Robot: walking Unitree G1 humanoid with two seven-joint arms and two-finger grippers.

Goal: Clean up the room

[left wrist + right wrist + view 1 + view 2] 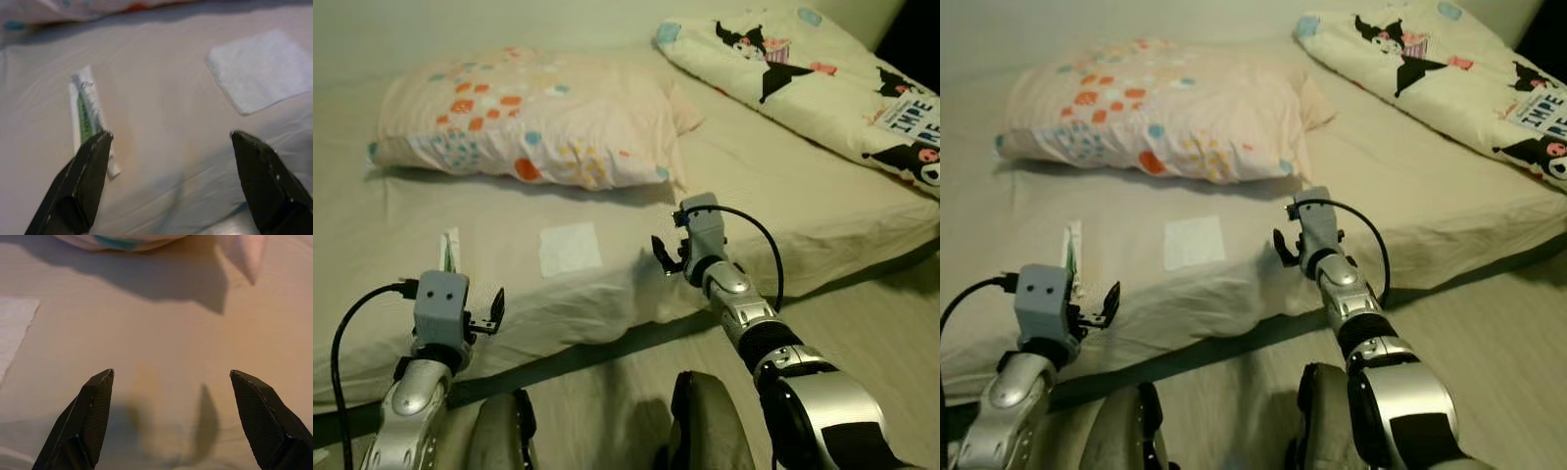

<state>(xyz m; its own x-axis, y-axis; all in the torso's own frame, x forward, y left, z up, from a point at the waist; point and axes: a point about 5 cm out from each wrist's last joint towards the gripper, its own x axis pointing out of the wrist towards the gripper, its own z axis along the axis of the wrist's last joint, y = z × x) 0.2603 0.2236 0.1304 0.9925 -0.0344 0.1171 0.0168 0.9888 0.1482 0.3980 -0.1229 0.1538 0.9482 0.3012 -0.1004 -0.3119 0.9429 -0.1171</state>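
While the left gripper (pixel 171 142) is held with its fingers spread wide and empty just above the bed (pixel 803 206), a slim green-and-white packet (pixel 88 115) is seen lying flat on the sheet just ahead of one fingertip. Its long axis is judged to run roughly along the gripper's line of reach, so a turn of the wrist may be called for. A white square wipe (pixel 570 249) is found further towards the robot's right, between the two arms. The right gripper (pixel 171 377), likewise open and empty, is poised over bare sheet below the spotted pillow (pixel 529 117). The packet is judged nearer the left arm.
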